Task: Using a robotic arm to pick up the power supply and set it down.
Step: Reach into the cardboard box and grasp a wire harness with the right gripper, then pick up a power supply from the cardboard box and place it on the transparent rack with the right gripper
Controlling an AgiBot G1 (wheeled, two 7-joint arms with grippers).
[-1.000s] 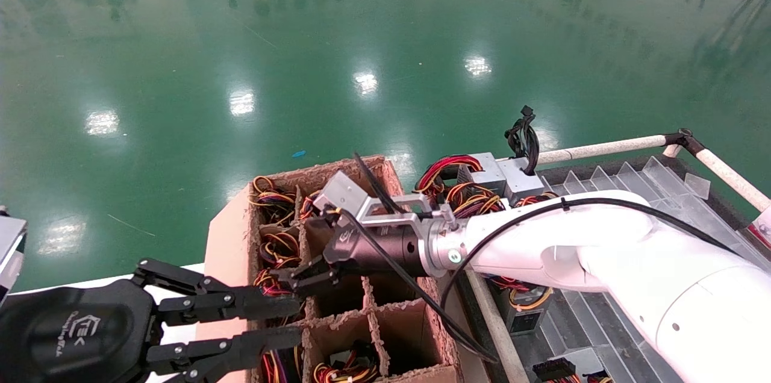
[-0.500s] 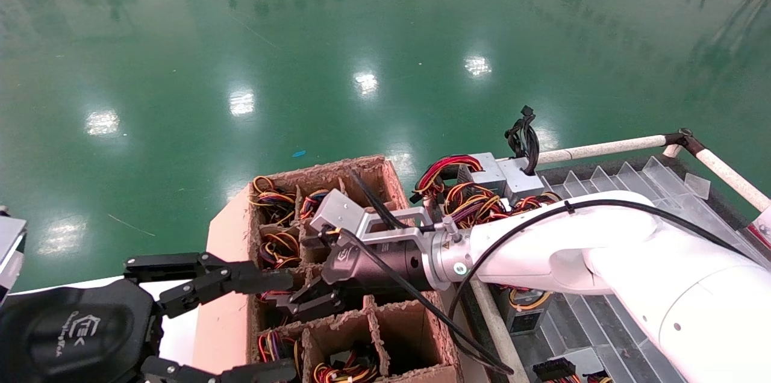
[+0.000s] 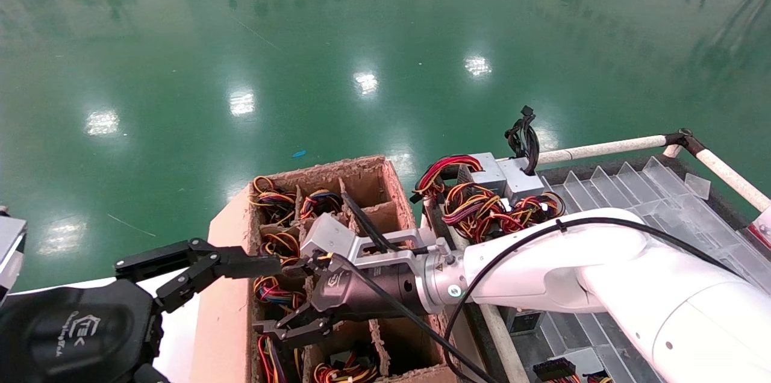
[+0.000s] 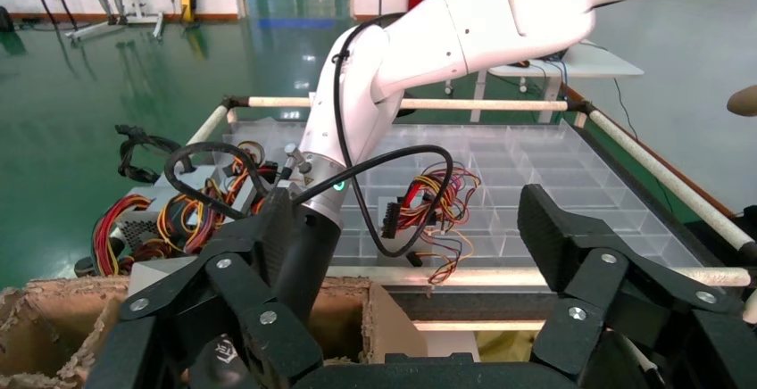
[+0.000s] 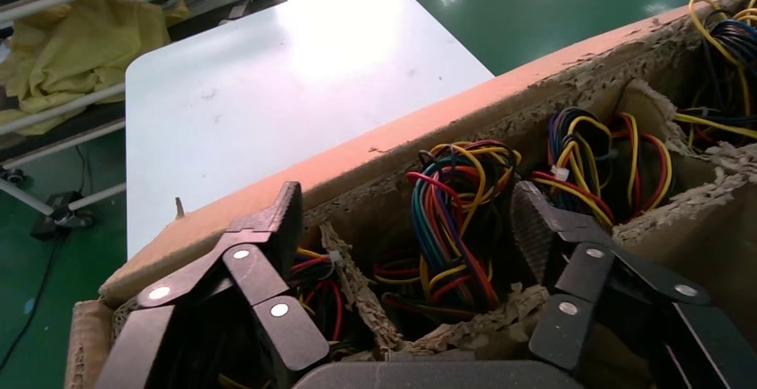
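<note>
My right gripper (image 3: 283,298), on the white robotic arm (image 3: 560,262), hangs over the left column of the brown cardboard grid box (image 3: 229,286), at about 6 o'clock in my head view. Its black fingers (image 5: 268,237) are spread wide, one to either side of a compartment stuffed with a bundle of red, yellow, blue and black wires (image 5: 451,219). The bundle sits between them, not yet gripped. The fingertips lie close to the ragged cardboard dividers; I cannot tell whether they touch.

My left gripper (image 3: 199,317) sits at about 8 o'clock, just beside the box's outer left wall. Its fingers (image 4: 571,255) are also parted wide and hold nothing. One upper finger reaches over the box edge, close to the right gripper.

A grey power supply (image 3: 503,175) with a tangle of coloured wires lies at about 2 o'clock from the box, on the edge of the clear plastic divider tray (image 3: 638,184), well apart from both grippers.
</note>
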